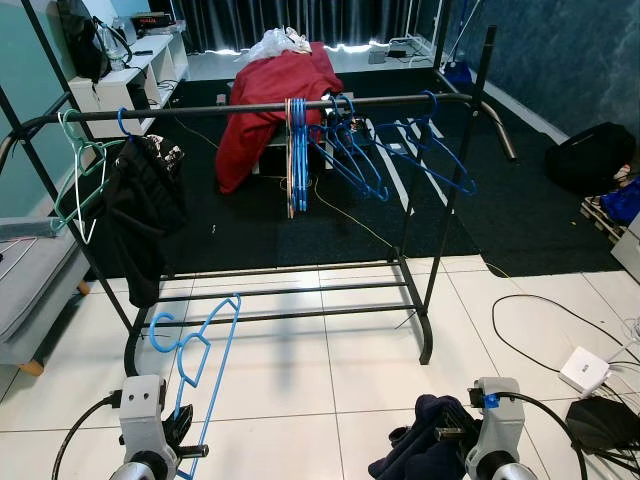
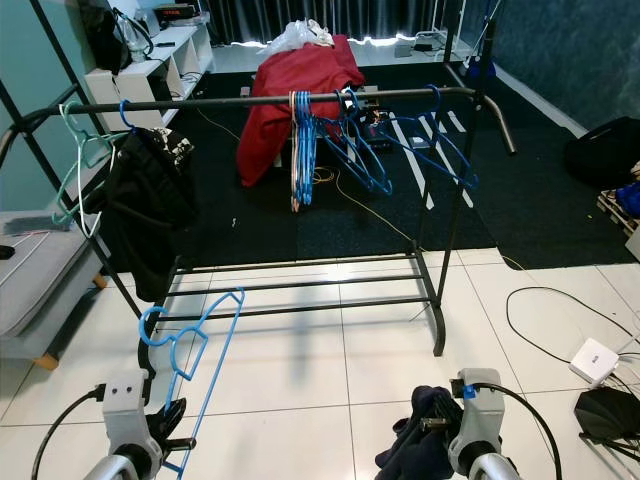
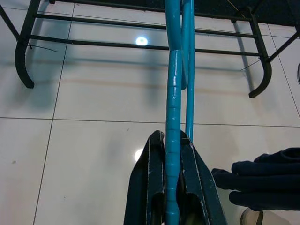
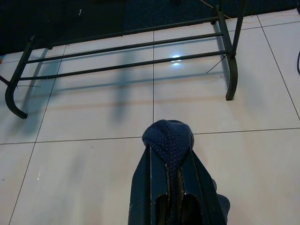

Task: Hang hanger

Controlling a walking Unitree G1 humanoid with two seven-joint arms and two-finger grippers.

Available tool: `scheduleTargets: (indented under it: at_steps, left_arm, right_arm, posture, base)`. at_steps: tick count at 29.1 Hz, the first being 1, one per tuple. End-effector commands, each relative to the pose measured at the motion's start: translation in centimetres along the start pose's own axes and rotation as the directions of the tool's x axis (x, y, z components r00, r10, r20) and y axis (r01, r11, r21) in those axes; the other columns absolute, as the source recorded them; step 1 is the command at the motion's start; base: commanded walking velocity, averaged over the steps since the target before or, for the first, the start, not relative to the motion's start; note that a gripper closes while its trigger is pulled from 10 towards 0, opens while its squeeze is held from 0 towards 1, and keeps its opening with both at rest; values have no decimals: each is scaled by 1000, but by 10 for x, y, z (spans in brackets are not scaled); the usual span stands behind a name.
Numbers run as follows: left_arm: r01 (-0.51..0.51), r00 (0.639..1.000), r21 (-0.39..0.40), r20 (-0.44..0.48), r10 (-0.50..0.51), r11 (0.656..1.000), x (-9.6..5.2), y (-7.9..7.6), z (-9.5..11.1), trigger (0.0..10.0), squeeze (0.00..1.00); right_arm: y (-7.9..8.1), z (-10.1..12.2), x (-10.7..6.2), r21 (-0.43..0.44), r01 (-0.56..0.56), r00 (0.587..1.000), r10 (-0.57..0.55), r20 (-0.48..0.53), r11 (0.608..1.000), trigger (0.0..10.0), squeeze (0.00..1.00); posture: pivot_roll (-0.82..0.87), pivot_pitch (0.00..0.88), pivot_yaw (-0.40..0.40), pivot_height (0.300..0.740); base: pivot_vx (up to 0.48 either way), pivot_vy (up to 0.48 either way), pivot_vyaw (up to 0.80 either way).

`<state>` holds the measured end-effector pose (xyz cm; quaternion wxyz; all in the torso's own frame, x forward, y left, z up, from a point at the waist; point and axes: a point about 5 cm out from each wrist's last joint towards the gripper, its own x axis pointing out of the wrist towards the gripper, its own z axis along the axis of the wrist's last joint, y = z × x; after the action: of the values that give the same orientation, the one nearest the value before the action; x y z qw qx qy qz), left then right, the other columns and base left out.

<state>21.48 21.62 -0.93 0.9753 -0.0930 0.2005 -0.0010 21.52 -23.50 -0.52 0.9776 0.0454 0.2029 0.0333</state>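
Note:
My left gripper (image 1: 183, 432) is shut on a blue hanger (image 1: 197, 350), held upright low at the left with its hook up; in the left wrist view the hanger's (image 3: 173, 93) blue bar runs out between the black fingers (image 3: 152, 178). My right gripper (image 2: 432, 428) is shut on a dark navy knitted garment (image 1: 425, 450), which bulges over the fingertips (image 4: 157, 159) in the right wrist view as a knitted lump (image 4: 168, 138). Ahead stands a black clothes rack (image 1: 270, 105) whose top rail carries several blue hangers (image 1: 345, 150), a green hanger (image 1: 75, 170) and a black garment (image 1: 140, 215).
The rack's low bars (image 1: 290, 295) and feet (image 1: 425, 345) stand on white tiles in front of me. A grey sofa edge (image 1: 30, 280) is at the left. Cables and a white box (image 1: 585, 370) lie at the right. A red cloth (image 1: 270, 95) covers something behind the rack.

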Motion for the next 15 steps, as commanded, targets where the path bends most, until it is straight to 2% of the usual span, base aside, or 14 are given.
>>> scheduleTargets:
  at_steps: [1, 15]
  left_arm:
    - [-4, 1000, -8, -6, 4, 1000, 0, 1, -1, 10000, 0]
    - [-5, 1000, -9, -6, 5, 1000, 0, 1, 0, 10000, 0]
  right_arm:
    - [1, 4, 2, 10, 0, 1000, 0, 15, 1000, 10000, 0]
    - [1, 5, 2, 10, 0, 1000, 0, 15, 1000, 10000, 0]
  posture:
    - [-7, 73, 26, 735]
    - [-7, 78, 27, 735]
  base:
    - [0, 0, 0]
    - [0, 0, 0]
